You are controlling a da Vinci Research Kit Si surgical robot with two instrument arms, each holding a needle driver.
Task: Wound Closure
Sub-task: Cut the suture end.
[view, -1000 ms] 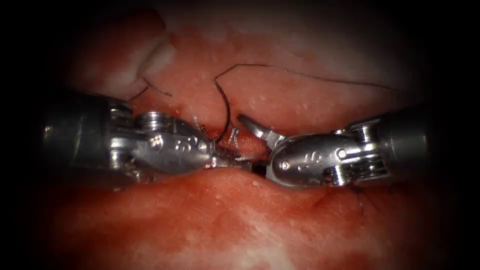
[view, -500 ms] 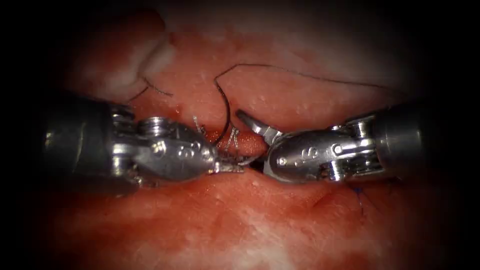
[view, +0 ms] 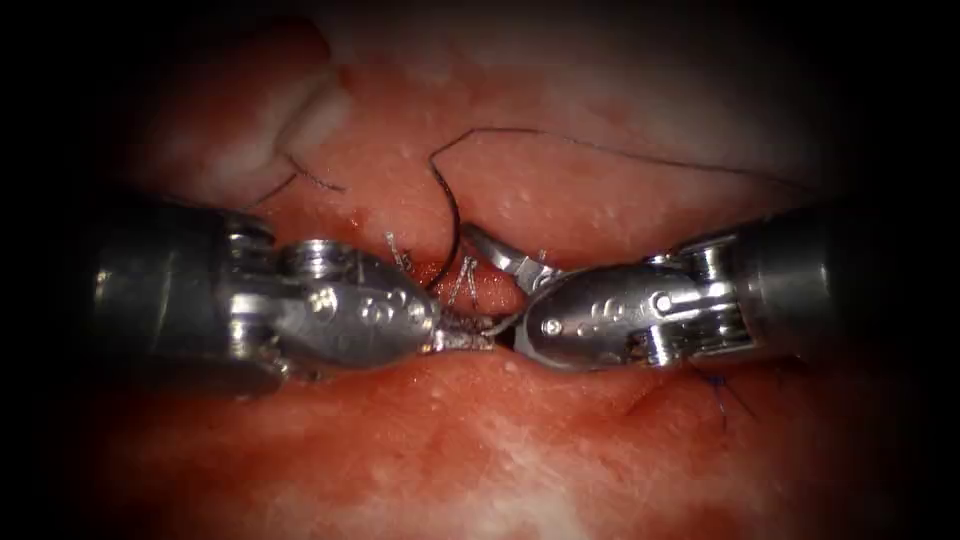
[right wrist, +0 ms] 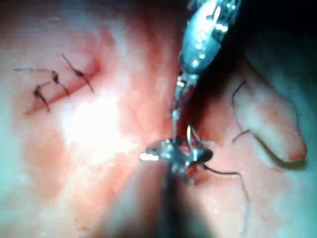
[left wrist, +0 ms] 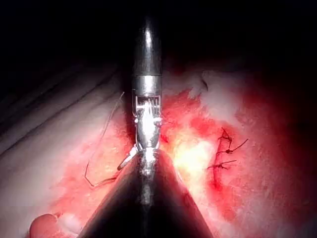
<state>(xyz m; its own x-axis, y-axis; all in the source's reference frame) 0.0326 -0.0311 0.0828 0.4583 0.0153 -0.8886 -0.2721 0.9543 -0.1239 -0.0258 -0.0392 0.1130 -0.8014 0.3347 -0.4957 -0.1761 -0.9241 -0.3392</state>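
The cut in the tissue (view: 600, 215) runs across the endoscope view between the two tools. The dark curved thread (view: 455, 222) stands over the cut's far edge, and its lower end dips into the cut behind the left tool's head. From its upper end it trails right. My left tool (view: 465, 338) has its jaws shut on a thin bright curved piece, apparently the needle's near end. My right tool (view: 500, 290) is open, one jaw raised and the other low, straddling the left jaws' tip. In the left wrist view the right tool (left wrist: 141, 148) faces me.
A loose thread end (view: 315, 180) lies on the pale fold of tissue at the far left. Knotted stitches (view: 722, 392) sit under the right tool's shaft and appear as stitches (left wrist: 223, 151) and stitches (right wrist: 54, 82) in the wrist views. Red fluid wets the tissue around the cut.
The right tool has slid left, bringing its open jaws up to the left tool's tip. The left tool has edged right. The thread's upper curve and trailing length have stayed put.
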